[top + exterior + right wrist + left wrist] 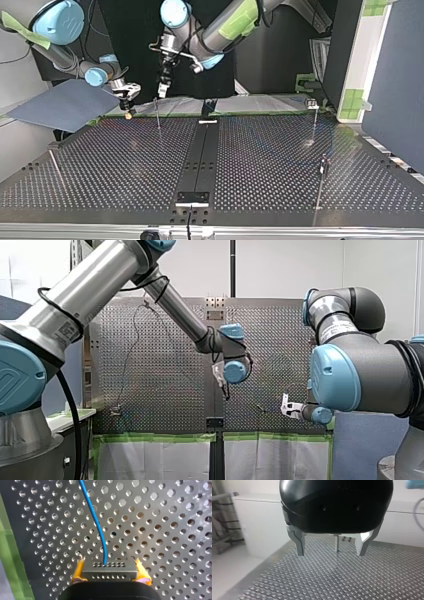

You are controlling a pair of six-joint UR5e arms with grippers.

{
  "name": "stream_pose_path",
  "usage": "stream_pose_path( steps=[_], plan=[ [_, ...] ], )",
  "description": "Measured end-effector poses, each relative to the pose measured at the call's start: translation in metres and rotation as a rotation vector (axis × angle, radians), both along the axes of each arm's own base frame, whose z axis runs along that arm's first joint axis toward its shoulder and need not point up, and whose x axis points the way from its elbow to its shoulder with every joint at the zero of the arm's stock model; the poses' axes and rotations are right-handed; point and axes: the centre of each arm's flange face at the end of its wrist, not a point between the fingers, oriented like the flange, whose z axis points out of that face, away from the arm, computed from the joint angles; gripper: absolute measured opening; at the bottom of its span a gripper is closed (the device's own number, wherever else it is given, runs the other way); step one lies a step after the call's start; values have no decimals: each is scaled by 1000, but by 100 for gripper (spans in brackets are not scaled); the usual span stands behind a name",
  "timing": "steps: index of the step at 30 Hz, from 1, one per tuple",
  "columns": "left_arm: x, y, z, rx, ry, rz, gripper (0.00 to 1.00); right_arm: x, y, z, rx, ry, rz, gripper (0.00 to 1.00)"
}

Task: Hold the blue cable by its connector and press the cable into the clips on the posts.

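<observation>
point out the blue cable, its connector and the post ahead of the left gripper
blue cable (96, 522), right wrist view, middle of its visible run
connector (108, 571), right wrist view, middle of its grey body
post (336, 543), left wrist view, middle of its shaft

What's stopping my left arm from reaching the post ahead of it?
Probably nothing: the left gripper hangs open, and the post stands straight ahead, framed between its fingers, with only perforated table in between.

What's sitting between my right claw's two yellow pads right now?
The grey connector, clamped between the pads, with the blue cable running out ahead of it. The right wrist view shows this.
</observation>
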Motion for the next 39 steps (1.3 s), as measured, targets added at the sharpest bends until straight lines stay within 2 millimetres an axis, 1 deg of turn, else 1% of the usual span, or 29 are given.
stream_pose_path(
  steps=[11, 21, 28, 33, 37, 39],
  plan=[
    [-29, 28, 27, -18, -2, -19, 99, 2, 1, 0, 0, 0, 5, 0],
    [-44, 58, 46, -24, -7, -16, 99, 7, 3, 0, -1, 2, 14, 0],
    [-53, 77, 62, -74, -37, -30, 99, 10, 3, 0, -1, 0, 17, 0],
    [-63, 90, 71, -73, -51, -49, 99, 11, 4, 0, 0, -2, 19, 0],
    [-73, 105, 77, -71, -54, -59, 99, 12, 4, 0, 1, -2, 20, 0],
    [-76, 110, 75, -67, -50, -60, 99, 13, 4, 0, 0, -2, 21, 0]
  ],
)
